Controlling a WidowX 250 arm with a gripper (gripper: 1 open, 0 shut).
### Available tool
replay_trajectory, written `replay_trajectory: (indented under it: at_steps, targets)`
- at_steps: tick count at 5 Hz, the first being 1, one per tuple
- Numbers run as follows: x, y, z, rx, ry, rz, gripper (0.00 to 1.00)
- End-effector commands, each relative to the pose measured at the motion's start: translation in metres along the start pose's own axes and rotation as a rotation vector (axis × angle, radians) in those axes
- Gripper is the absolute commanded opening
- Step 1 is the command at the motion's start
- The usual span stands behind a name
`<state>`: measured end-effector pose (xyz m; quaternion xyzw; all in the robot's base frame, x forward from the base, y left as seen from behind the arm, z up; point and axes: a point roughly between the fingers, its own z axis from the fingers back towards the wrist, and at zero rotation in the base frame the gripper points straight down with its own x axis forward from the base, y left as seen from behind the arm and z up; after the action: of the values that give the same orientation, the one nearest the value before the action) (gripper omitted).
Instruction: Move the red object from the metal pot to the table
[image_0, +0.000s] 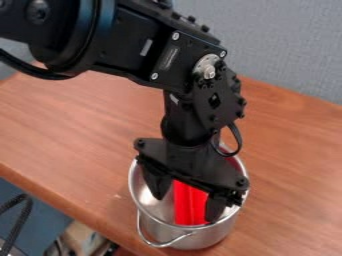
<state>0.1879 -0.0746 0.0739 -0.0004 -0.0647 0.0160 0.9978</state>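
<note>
Your gripper (191, 197) points down inside the metal pot (171, 222) on the table (80, 130), jaws spread wide around the red block (195, 206), not clamped.

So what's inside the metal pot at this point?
The red object stands inside the metal pot, with the open gripper lowered around it. The gripper hides the object's top, and the pot's floor cannot be seen.

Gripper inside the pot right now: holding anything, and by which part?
Nothing is held yet. The black gripper reaches down into the shiny round steel pot with jaws open on either side of the upright red rectangular block, not closed on it.
</note>
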Motion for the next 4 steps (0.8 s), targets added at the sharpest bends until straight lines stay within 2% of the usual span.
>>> replay_trajectory:
  at_steps: [1, 4]
  targets:
    - [0.0049, 0.0047, 0.0005, 0.007, -0.017, 0.031, 1.00]
    - [0.0095, 0.0058, -0.0075, 0.007, -0.020, 0.075, 1.00]
